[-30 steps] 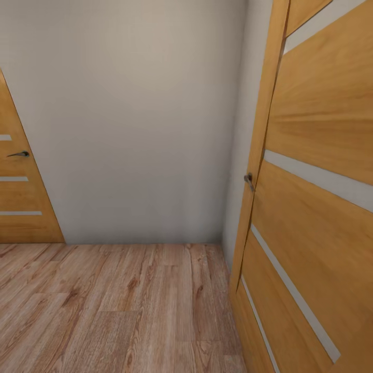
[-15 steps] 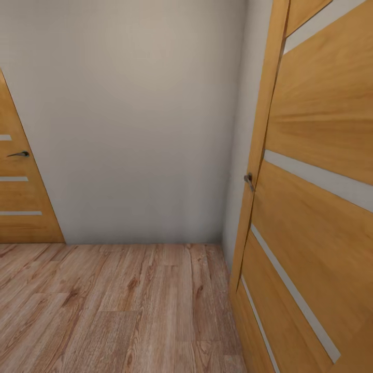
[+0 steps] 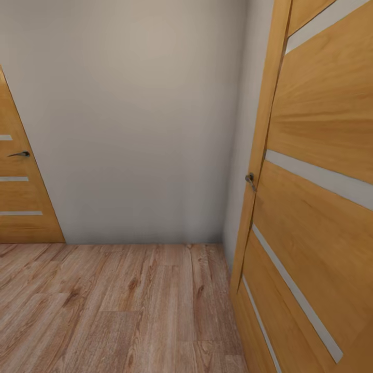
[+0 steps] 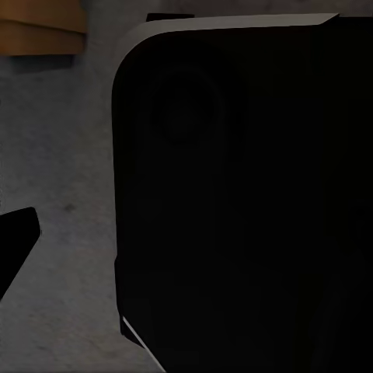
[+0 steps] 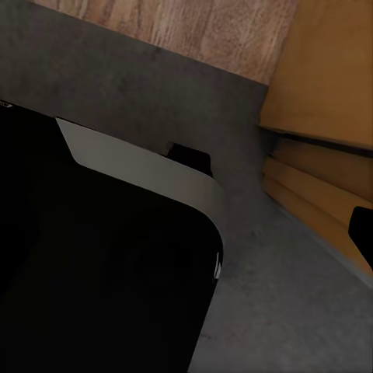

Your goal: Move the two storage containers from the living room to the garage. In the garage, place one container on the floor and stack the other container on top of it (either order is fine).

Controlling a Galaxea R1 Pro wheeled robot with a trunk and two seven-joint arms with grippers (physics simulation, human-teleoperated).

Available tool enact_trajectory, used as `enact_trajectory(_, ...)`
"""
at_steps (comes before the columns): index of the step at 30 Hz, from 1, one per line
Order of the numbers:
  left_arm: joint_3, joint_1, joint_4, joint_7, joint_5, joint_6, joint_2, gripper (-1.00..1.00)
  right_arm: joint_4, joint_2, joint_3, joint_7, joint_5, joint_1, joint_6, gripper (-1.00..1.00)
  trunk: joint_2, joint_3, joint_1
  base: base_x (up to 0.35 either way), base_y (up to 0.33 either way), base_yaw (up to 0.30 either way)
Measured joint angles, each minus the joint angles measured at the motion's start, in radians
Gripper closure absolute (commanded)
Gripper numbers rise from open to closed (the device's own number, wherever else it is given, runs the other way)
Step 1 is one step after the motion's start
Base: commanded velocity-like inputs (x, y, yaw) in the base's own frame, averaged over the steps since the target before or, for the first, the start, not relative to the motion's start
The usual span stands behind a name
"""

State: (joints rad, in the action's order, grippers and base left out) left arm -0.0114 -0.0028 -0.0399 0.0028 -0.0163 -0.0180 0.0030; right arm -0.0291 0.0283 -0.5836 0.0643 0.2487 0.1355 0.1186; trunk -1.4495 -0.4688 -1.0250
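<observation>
The head view faces a plain beige-grey wall [image 3: 140,119] meeting a light wood-plank floor [image 3: 114,305] that runs across the lower part of the frame, its boards grained and knotted. At the right of the frame an orange-brown wooden panel door [image 3: 321,207] stands ajar, smooth-grained, with slanting pale inlaid strips and a small dark metal handle [image 3: 250,180] at its edge. At the left edge a second wooden door of the same make [image 3: 20,197] sits flat in the wall, with horizontal pale strips and a dark lever handle [image 3: 19,154].

In the left wrist view a large black, round-cornered body of the robot [image 4: 233,202] with a light grey rim takes up most of the frame, above a dark grey mottled surface [image 4: 62,179]; an orange-brown wooden piece [image 4: 39,27] shows in the upper left corner. In the right wrist view a similar black round-cornered body [image 5: 93,264] lies at the lower left, over the same rough grey surface [image 5: 295,303], with wood planks [image 5: 186,27] along the top and orange-brown wooden edges [image 5: 326,116] at the right.

Whether either tool is released or clenched cannot be told. Where the two storage containers are cannot be told from these views.
</observation>
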Motion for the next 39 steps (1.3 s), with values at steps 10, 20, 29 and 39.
enact_trajectory(10, 0.000, 0.000, 0.000, 0.000, 0.000, 0.000, 0.000, -1.00, 0.000, 0.000, 0.000, 0.000, 0.000, 0.000, 0.000, -1.00, 0.000, 0.000, 0.000, 0.000, 0.051, 0.000)
enact_trajectory(20, 0.001, 0.000, 0.000, -0.001, 0.001, 0.000, 0.000, -1.00, 0.000, 0.000, 0.000, 0.000, -0.001, 0.000, 0.000, -1.00, 0.000, 0.000, 0.000, 0.120, 0.001, 0.000)
enact_trajectory(29, 0.001, 0.000, 0.000, -0.001, 0.001, 0.000, 0.000, -1.00, 0.000, 0.000, 0.000, 0.000, -0.002, 0.000, 0.000, -1.00, 0.000, 0.000, 0.000, 0.261, 0.000, 0.000)
enact_trajectory(39, 0.000, 0.000, 0.000, -0.001, 0.001, 0.000, 0.000, -1.00, 0.000, 0.000, 0.000, 0.000, -0.001, 0.000, 0.000, -1.00, 0.000, 0.000, 0.000, 0.025, 0.000, 0.000)
